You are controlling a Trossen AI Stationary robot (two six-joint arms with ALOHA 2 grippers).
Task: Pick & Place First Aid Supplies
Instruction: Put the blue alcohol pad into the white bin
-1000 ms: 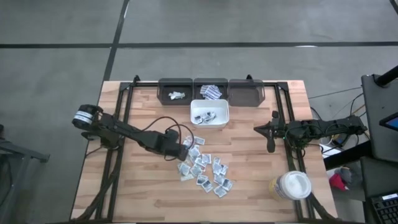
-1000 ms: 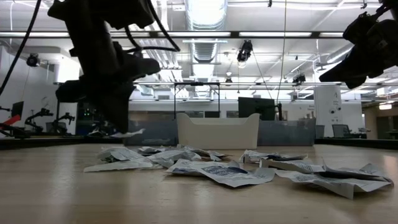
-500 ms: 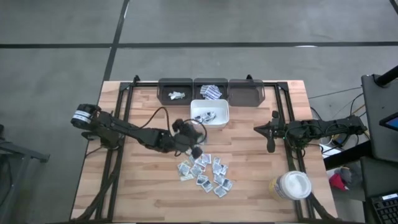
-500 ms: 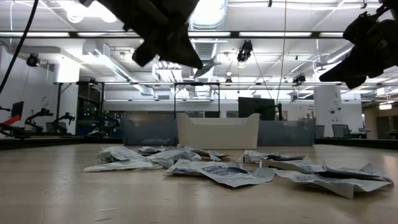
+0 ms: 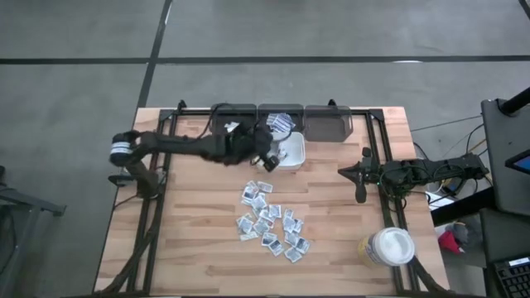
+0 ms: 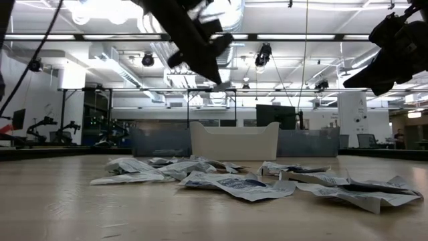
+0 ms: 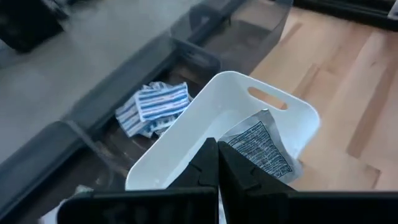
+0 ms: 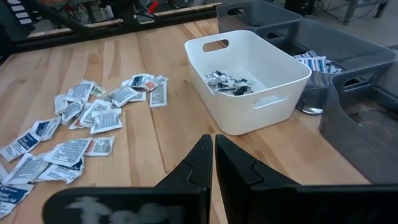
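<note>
My left gripper (image 5: 267,142) is shut on one white printed sachet (image 7: 258,148) and hangs over the white bin (image 5: 291,159) near the table's far edge. The bin holds a few sachets (image 8: 227,83). A loose pile of first aid sachets (image 5: 269,219) lies flat on the wood in the table's middle. My right gripper (image 5: 361,175) waits shut at the table's right side, touching nothing. My left gripper pinches the sachet between its two fingers at an edge near one corner (image 7: 231,144). The fingers come slanting down from the table's left. The sachet sticks out sideways from the fingertips, lifted clear above the inside of the white bin (image 7: 186,140).
Three dark bins stand in a row at the far edge (image 5: 327,122); the middle one (image 7: 152,107) holds blue-striped packets, the left one (image 5: 233,124) a few white ones. A white round lidded tub (image 5: 389,247) stands near the front right corner.
My left gripper has risen from the pile and swung toward the table's far edge, rolling as it went, until it hangs over the white bin. The sachet has gone with it, lifted clear of the table. The pile has stayed put.
</note>
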